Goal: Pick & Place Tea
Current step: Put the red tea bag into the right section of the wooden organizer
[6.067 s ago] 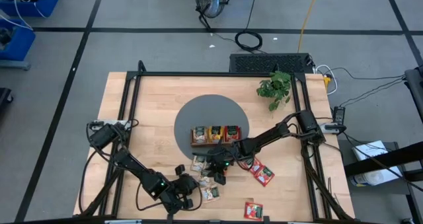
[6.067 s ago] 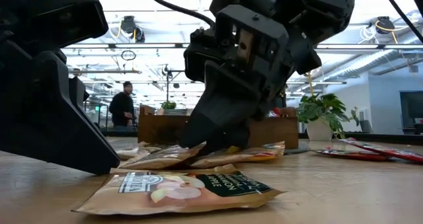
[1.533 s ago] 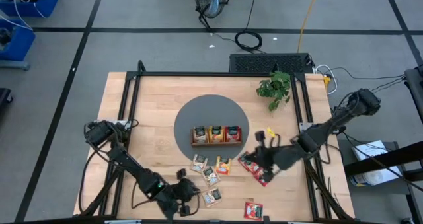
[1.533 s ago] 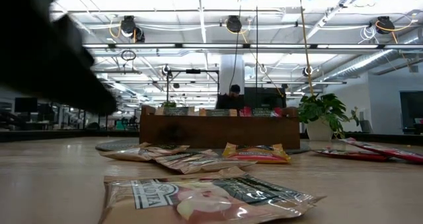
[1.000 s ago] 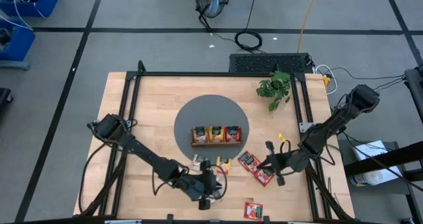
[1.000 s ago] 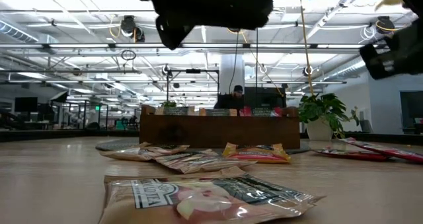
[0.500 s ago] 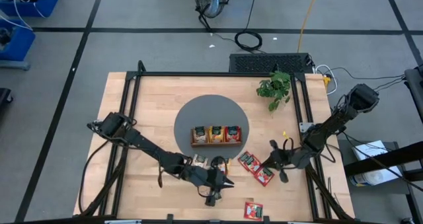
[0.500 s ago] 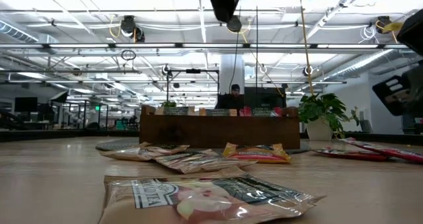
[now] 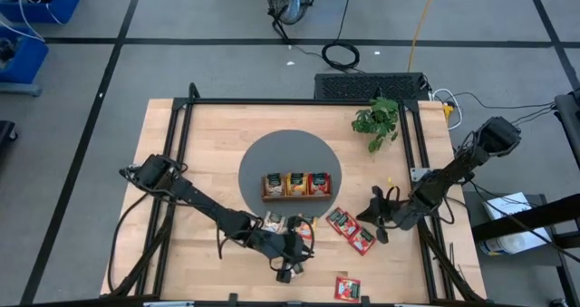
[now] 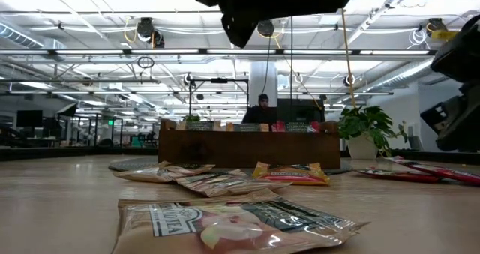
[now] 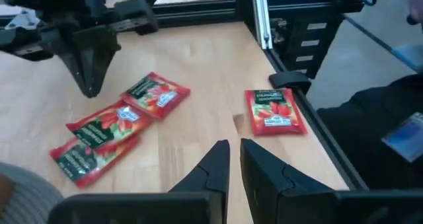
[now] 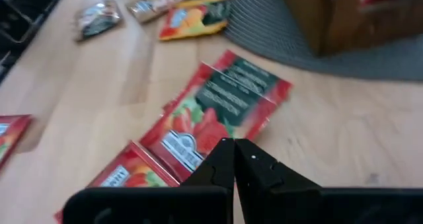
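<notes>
Loose tea packets lie flat on the wooden table (image 9: 208, 144): beige ones (image 9: 272, 221), an orange one (image 9: 306, 224) and red ones (image 9: 340, 221) (image 9: 361, 241) (image 9: 347, 289). More stand in the wooden tray (image 9: 294, 184). My left gripper (image 9: 308, 245) hovers over the near packets, shut to a narrow slit with nothing in it (image 11: 234, 159). My right gripper (image 9: 364, 218) hangs shut (image 12: 233, 151) just above a red packet (image 12: 218, 112), clear of it.
The tray sits on a round grey mat (image 9: 272, 158). A potted plant (image 9: 376, 121) stands at the far right. Black frame rails (image 9: 177, 162) run along the table's sides. Bare wood lies left of the mat. A person (image 10: 262, 108) shows in the room behind.
My left gripper has drifted a little toward the table's right edge over the near packets and rolled about its axis. My right gripper has swung across toward the red packets and rolled too. The left has kept its fingers as they were; the right has shut. The nearest beige packet has moved a little.
</notes>
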